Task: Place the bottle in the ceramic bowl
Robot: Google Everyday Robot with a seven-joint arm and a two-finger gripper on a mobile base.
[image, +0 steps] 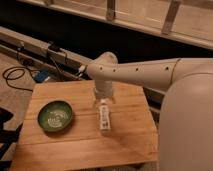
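At 9 o'clock on the table (75,145), ceramic bowl (55,116): upright, nothing in it; only its speckled centre shows.
Bottle (104,117): lying flat near table centre, cap toward 12 o'clock; at 3 o'clock of the bowl and apart from it.
Gripper (103,99): at the bottle's 12 o'clock end, pointing down over the cap; jaws spread, nothing lifted.
Progress: early, by my reading; grasp, carry toward 9 o'clock and release are all left.
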